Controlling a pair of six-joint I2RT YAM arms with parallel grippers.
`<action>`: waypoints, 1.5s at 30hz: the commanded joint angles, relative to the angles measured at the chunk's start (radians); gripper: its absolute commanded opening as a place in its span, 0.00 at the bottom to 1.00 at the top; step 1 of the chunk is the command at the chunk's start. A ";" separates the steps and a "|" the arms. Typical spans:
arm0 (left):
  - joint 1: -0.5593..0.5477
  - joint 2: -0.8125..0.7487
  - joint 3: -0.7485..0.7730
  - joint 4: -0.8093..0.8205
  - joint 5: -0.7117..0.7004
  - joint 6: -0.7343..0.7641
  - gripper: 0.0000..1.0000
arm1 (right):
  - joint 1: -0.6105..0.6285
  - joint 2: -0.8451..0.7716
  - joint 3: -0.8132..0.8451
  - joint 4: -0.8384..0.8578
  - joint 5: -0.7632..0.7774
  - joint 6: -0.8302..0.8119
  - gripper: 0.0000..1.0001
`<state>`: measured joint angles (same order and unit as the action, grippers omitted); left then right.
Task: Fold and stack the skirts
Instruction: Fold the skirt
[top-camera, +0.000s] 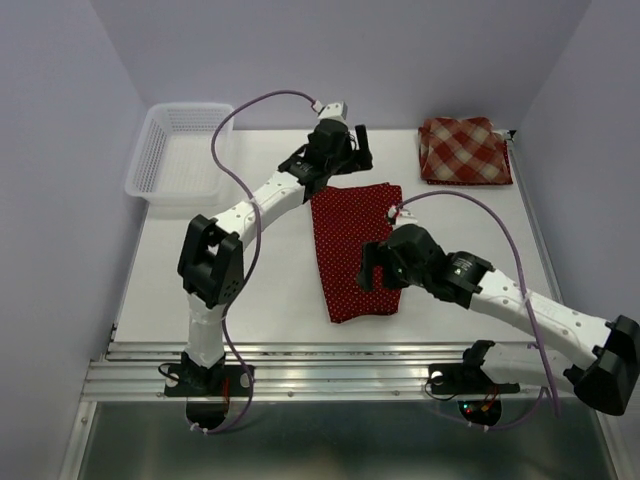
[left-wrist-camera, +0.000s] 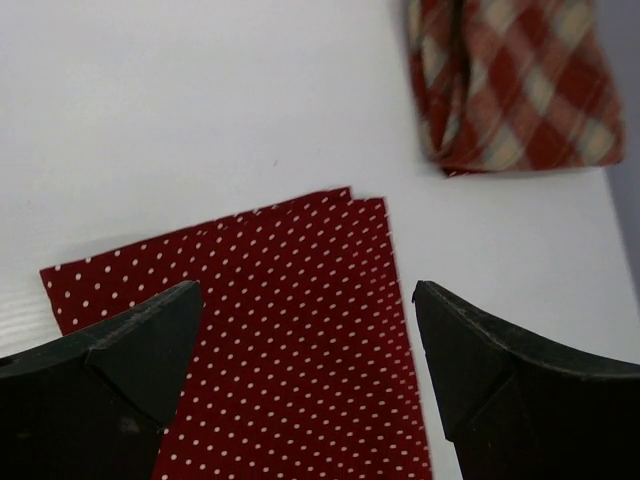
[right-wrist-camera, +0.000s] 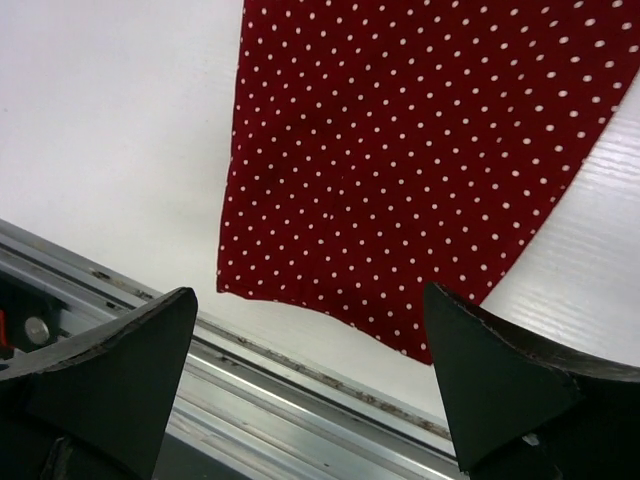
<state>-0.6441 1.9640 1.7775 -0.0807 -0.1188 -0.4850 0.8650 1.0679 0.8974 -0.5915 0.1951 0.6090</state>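
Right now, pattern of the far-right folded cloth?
Red-and-tan plaid folded cloth skirt; clearest in left wrist view.

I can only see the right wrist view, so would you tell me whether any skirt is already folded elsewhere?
Observer: Yes, a folded plaid skirt lies at the far right corner of the table, apart from the polka-dot skirt.
Operator: Thank you. Where is the left claw?
Observer: The left claw hangs open over the polka-dot skirt's far end.
Operator: And is the basket holding anything?
Observer: The white basket stands at the far left corner, with no skirt visible in it.
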 joint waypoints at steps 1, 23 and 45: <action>0.020 0.085 -0.078 -0.036 0.056 0.049 0.99 | -0.003 0.082 -0.015 0.119 -0.031 -0.069 1.00; 0.176 0.035 -0.555 0.110 0.194 -0.044 0.98 | -0.150 0.454 -0.206 0.413 -0.226 0.029 1.00; -0.081 -0.741 -1.323 0.116 0.012 -0.673 0.99 | -0.440 0.863 0.307 0.381 -0.543 -0.652 1.00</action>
<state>-0.6624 1.3022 0.5186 0.1146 -0.0776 -0.9779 0.4316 1.8442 1.1286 -0.1699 -0.2989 0.1452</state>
